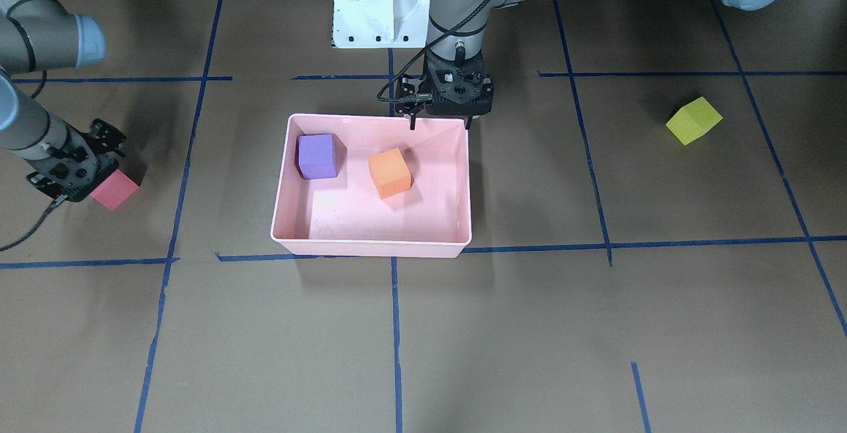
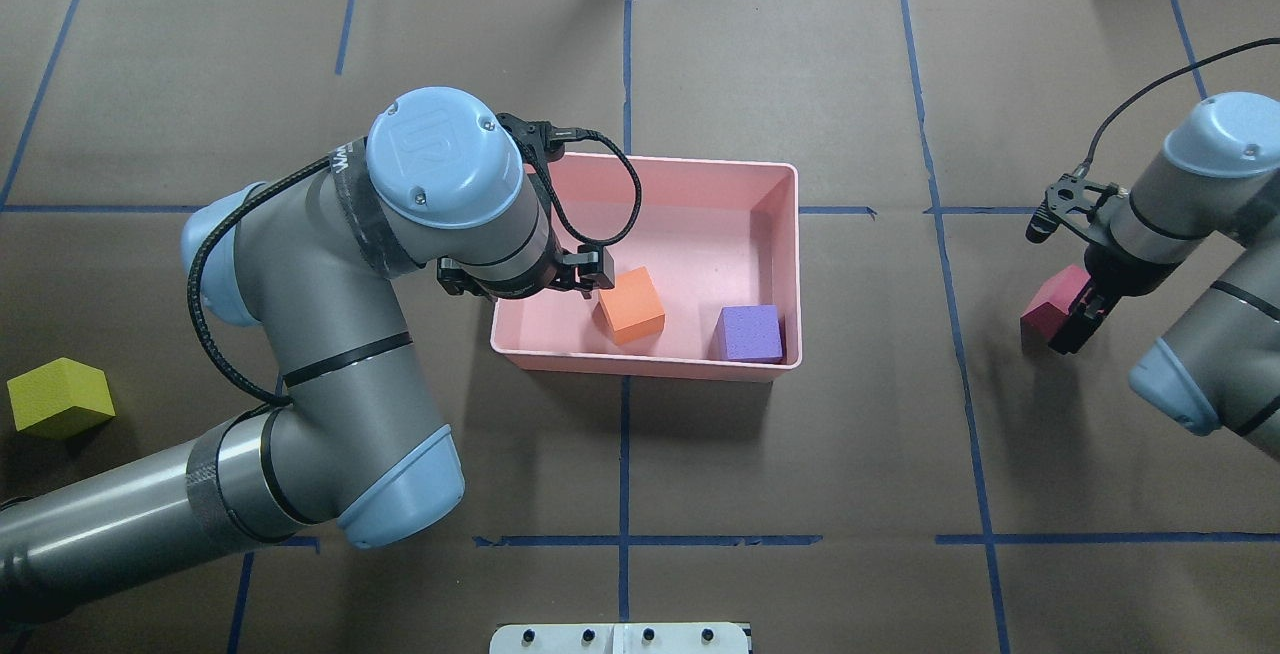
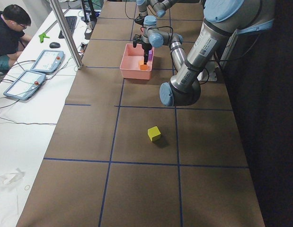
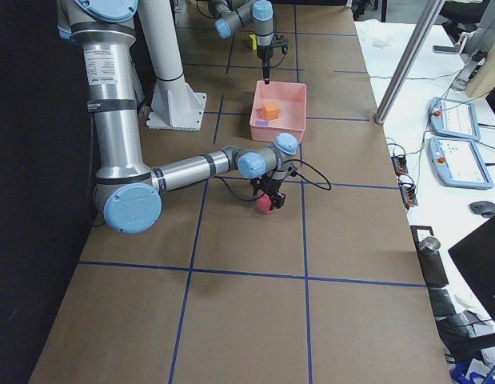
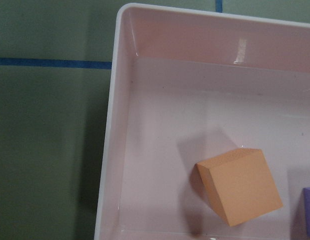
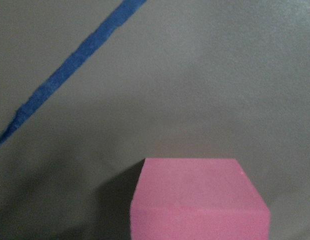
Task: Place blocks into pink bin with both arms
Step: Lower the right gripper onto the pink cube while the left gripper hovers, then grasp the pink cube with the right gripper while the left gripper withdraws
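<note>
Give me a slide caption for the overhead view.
In pink bin: orange block, purple block; right gripper at red block; yellow-green block outside.

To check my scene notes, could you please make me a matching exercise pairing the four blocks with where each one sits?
1 purple block
2 orange block
3 red-pink block
4 yellow-green block

A alone on the table
B in the pink bin, nearest the left gripper
C at the right gripper
D by a corner of the pink bin

Pairs: 1-D, 2-B, 3-C, 4-A
</note>
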Available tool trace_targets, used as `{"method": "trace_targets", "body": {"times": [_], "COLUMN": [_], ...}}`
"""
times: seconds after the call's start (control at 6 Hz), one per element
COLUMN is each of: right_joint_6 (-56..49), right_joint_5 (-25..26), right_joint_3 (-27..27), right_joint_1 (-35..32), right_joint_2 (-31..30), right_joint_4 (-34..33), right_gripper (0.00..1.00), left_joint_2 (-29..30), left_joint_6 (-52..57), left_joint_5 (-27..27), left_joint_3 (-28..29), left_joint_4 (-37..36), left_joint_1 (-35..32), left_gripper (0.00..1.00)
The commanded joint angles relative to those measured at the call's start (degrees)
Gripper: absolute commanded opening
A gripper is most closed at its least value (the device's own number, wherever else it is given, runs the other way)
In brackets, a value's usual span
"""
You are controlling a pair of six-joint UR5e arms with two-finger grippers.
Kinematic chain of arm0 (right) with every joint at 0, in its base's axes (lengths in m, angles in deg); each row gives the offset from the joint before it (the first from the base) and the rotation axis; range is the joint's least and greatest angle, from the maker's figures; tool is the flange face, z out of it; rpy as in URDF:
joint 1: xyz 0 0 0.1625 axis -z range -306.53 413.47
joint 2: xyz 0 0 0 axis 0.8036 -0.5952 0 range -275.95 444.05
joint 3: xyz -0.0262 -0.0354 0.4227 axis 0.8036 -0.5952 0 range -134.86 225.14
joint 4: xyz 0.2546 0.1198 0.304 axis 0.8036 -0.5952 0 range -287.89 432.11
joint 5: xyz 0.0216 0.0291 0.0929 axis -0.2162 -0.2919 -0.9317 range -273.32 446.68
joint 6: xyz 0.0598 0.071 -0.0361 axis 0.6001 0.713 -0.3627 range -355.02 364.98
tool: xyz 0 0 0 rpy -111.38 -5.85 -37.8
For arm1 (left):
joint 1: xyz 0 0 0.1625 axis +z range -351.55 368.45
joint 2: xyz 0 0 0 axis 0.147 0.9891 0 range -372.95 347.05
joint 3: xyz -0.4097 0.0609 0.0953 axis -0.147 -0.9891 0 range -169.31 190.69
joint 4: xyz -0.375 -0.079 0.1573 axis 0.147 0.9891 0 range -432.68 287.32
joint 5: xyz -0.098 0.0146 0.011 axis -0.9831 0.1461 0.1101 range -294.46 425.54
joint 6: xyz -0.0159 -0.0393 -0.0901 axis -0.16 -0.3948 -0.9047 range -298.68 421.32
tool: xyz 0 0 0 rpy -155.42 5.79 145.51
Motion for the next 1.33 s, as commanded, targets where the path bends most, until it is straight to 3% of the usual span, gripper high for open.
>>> {"method": "trace_targets", "body": {"times": [0.0,0.17,0.5,0.67,0.83,1.17], "right_joint_6": [2.5,4.6,18.2,25.8,34.7,51.0], "right_joint_5": [-0.1,-0.4,-1.7,-3.9,-5.7,-5.4], "right_joint_3": [-0.5,0.8,2.5,2.9,3.6,7.4], "right_joint_1": [0.3,0.3,0.4,0.4,0.6,1.9], "right_joint_2": [1.2,1.4,6.2,9.7,13.9,23.6], "right_joint_4": [0.0,-0.2,-1.1,-1.1,-2.6,-12.5], "right_gripper": [0.65,0.57,0.58,0.58,0.58,0.58], "left_joint_2": [0.0,0.0,-1.7,-4.2,-8.8,-18.5], "left_joint_6": [0.1,0.2,8.0,14.3,24.1,42.4], "left_joint_5": [0.0,0.0,-1.7,-5.8,-10.7,-16.3], "left_joint_3": [0.1,0.1,-0.1,-0.6,-3.1,-6.7], "left_joint_4": [0.0,0.0,-0.3,-0.4,-0.4,-0.2], "left_joint_1": [0.0,-0.1,-2.6,-6.3,-11.0,-19.8], "left_gripper": [1.0,1.0,1.0,1.0,1.0,1.0]}}
